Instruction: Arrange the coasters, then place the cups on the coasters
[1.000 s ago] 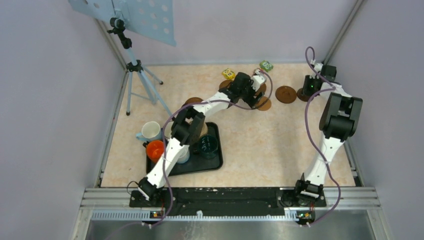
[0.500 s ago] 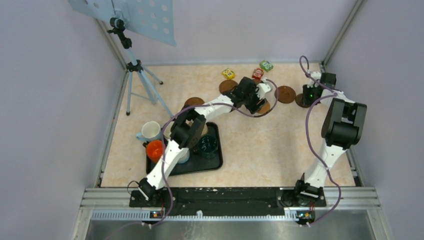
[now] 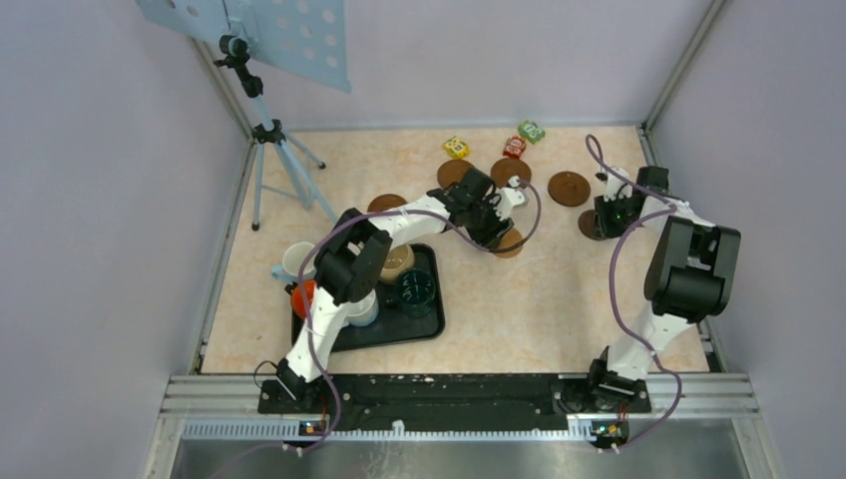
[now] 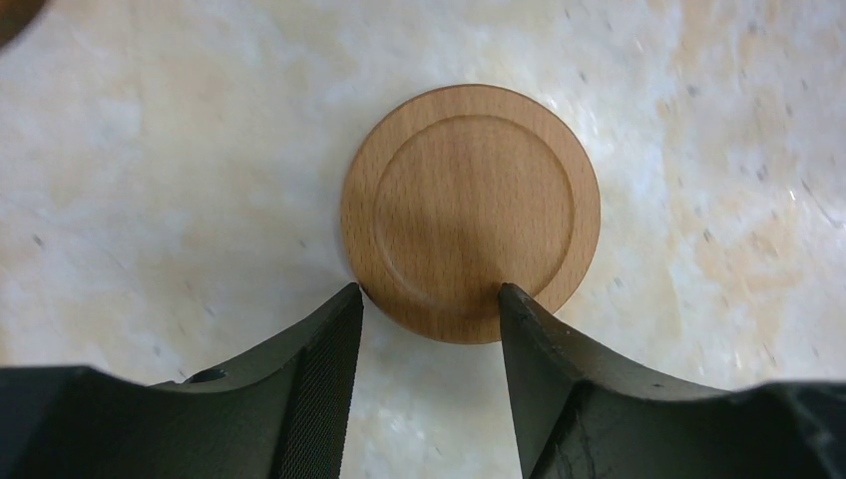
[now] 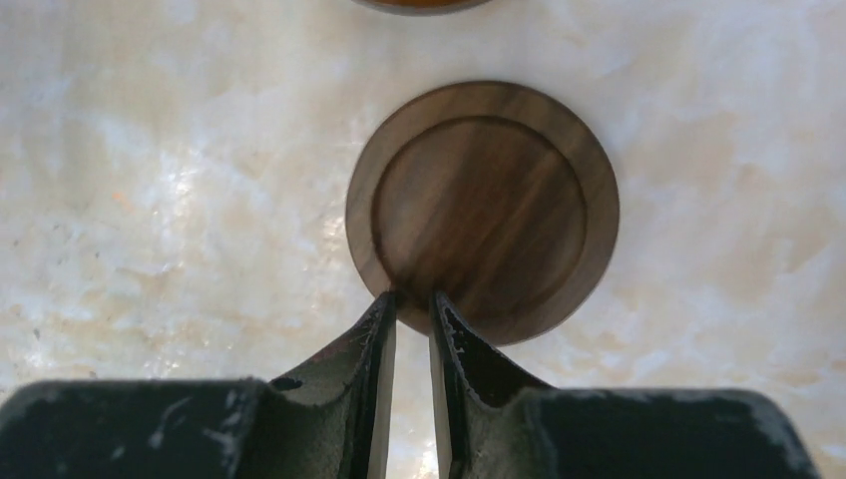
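Pale coaster (image 4: 469, 205) lies before left gripper (image 4: 429, 295) (near rim between its parted jaws); right gripper (image 5: 411, 299) touches dark coaster (image 5: 482, 205)

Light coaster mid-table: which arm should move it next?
Left. The left gripper hangs open right over the near edge of the light coaster. The right gripper is closed down at the rim of the dark coaster, off toward the table's right side.

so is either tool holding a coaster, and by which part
Neither grips one. The right tool, shut, touches the dark brown round wooden coaster's near rim; the left tool, open, straddles the light round wooden coaster's near rim.
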